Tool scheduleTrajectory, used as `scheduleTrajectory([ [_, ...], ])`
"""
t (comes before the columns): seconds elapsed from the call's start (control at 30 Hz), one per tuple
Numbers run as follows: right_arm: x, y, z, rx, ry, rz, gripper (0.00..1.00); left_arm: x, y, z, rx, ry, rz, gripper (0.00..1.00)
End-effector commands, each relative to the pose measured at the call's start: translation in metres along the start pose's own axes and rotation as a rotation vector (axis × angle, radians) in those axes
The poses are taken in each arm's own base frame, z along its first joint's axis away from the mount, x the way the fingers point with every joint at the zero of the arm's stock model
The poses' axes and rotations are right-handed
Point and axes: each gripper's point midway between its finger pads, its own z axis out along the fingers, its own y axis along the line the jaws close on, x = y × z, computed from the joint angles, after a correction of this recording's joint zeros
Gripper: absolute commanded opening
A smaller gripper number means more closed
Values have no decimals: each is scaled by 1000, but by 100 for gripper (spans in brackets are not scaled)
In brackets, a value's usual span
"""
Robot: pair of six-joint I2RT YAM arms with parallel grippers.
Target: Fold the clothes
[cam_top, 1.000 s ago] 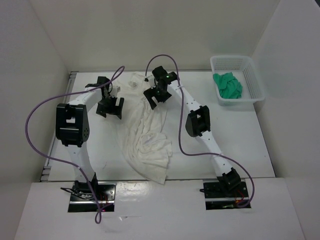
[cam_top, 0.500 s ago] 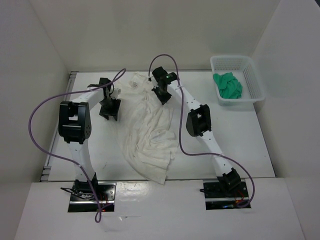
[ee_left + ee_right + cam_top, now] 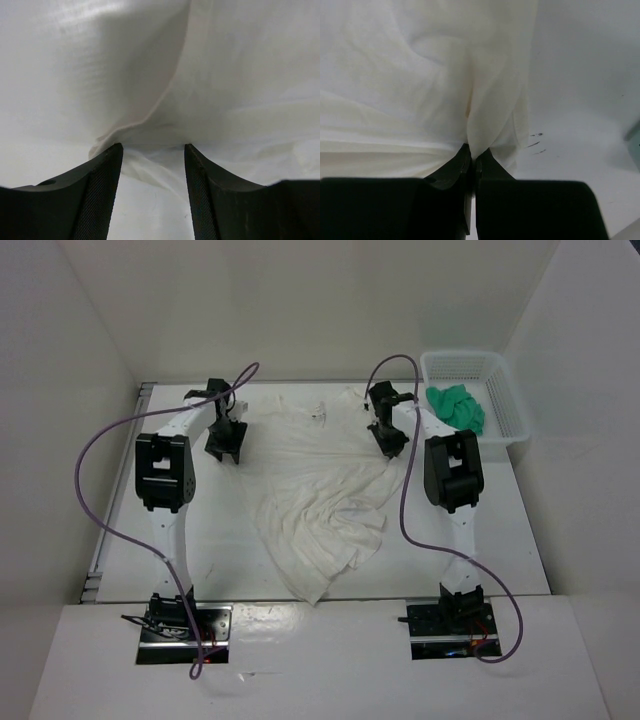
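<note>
A large white garment (image 3: 315, 500) of thin, soft, creased fabric lies spread on the smooth white table (image 3: 200, 530). It is widest at the far side and narrows to a rumpled, pleated point near the front edge. Its far edge stretches between the two arms.

The left claw (image 3: 225, 447) sits at the garment's far left corner. In the wrist view its black, ribbed fingers (image 3: 100, 190) stand partly apart, with the cloth lying loose beneath their tips. A raised ridge of fabric runs away from the tips.

The right claw (image 3: 391, 443) is at the far right corner. Its fingers are pressed almost together on a thin pinch of cloth, and soft folds fan out from the tips.

Well to the right stands a white plastic mesh basket (image 3: 510, 400). A crumpled green cloth (image 3: 455, 408) lies inside it.
</note>
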Motion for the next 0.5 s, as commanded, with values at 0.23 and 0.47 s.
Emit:
scheduleTrajectory([
  [0.23,1,-33,11,101,-60,24,9,-50,-13,39,15,-9,92,64],
  [0.47,3,-38,20,121,-54,52,23,-91,-6,46,-12,-72,104,65],
])
